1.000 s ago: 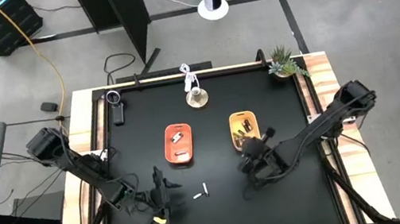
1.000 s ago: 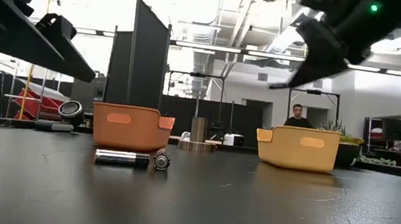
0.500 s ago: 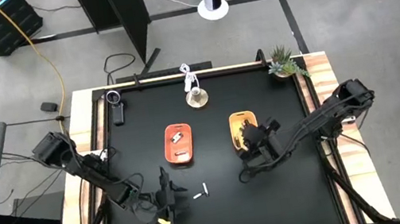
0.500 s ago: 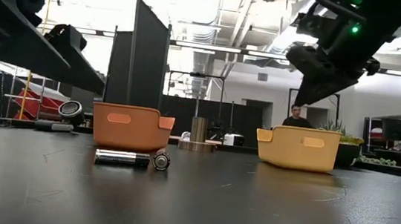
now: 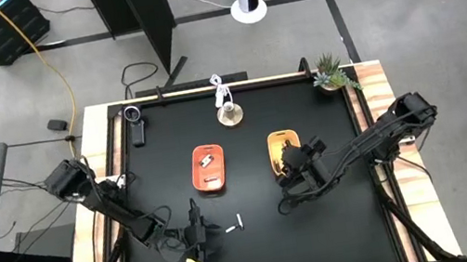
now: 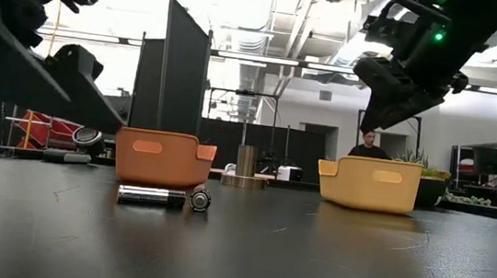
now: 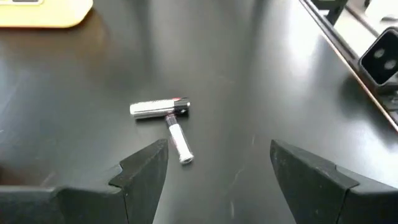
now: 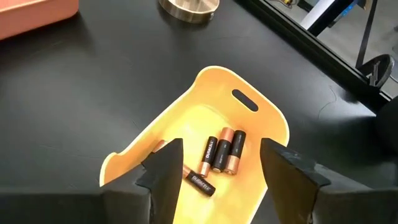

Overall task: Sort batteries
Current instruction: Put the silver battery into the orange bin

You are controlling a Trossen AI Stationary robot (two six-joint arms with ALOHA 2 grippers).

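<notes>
Two silvery-white batteries (image 5: 234, 225) lie on their sides on the black table, touching end to side; they also show in the left wrist view (image 7: 163, 118) and the low view (image 6: 164, 198). My left gripper (image 5: 195, 232) is open and empty, just left of them (image 7: 217, 163). My right gripper (image 5: 290, 160) is open and empty above the near end of the yellow tray (image 5: 283, 138). That tray (image 8: 186, 124) holds several dark, copper-ended batteries (image 8: 221, 151). The orange tray (image 5: 208, 169) holds light-coloured batteries.
A round metal dish (image 5: 229, 115) and a black device (image 5: 134, 125) stand along the far edge, and a small plant (image 5: 332, 73) stands at the far right corner. A person (image 6: 368, 144) stands in the room beyond the table. Bare black table lies near the front edge.
My right gripper has moved from the bare table toward the far edge and now hangs over the yellow tray's near end. My left gripper has shifted a little toward the table's near edge, next to the two loose batteries, which have stayed still.
</notes>
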